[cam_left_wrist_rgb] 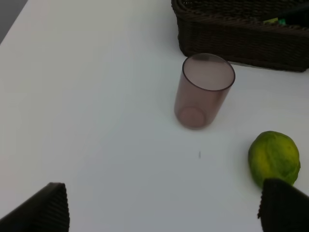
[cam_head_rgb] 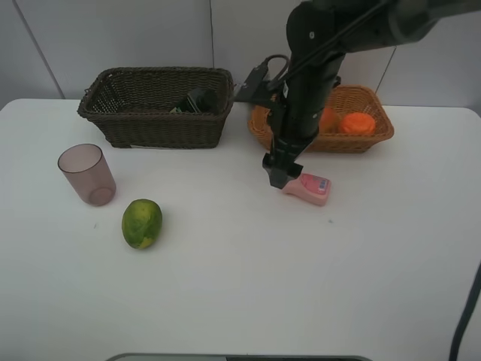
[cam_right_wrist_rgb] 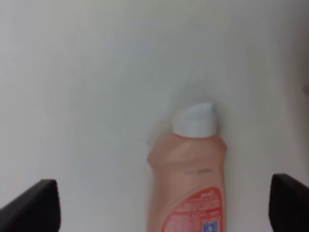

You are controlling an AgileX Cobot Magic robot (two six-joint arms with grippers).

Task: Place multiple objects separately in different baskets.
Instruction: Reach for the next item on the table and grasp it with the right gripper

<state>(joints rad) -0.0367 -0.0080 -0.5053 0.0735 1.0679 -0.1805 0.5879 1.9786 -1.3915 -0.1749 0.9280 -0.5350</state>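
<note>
- Table (cam_head_rgb: 225, 301): plain white.
- Deep basket (cam_head_rgb: 154, 128): dark brown, woven wicker pattern.
- Shallow basket (cam_head_rgb: 376, 139): light orange-tan, woven wicker pattern.
- Cup (cam_head_rgb: 86, 174): translucent mauve, plain.
- Oval fruit (cam_head_rgb: 142, 222): green, mottled with yellow patches.
- Pink bottle (cam_head_rgb: 308, 188): salmon-pink body, white cap, red label with a small blue panel.
- Orange (cam_head_rgb: 358, 122): bright orange.
- Black bottle (cam_head_rgb: 197, 98): black body, green mark on one side.
- Arm (cam_head_rgb: 308, 83): black throughout.
</note>
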